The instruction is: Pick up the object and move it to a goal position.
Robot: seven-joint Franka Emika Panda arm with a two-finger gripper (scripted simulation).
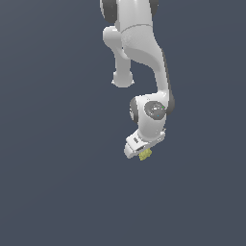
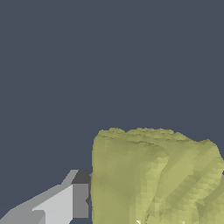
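You're looking at the object: a yellow-green, bumpy, roughly cube-shaped lump, pinched in the gripper at the arm's tip, one finger touching its side.

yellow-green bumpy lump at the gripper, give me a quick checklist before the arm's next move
1. Small yellow-green, bumpy, roughly cube-shaped lump sits at the tip of the white robot gripper: ok.
2. A grey finger lies against the lump's side in the wrist view: ok.
3. The second finger touches the opposite side: cannot tell, it is barely in view.
4. Grip is firm enough to carry: cannot tell.
5. Goal position is marked in either view: not ok, only plain dark background shows.
6. Nothing stands near the white arm in the exterior view: ok.
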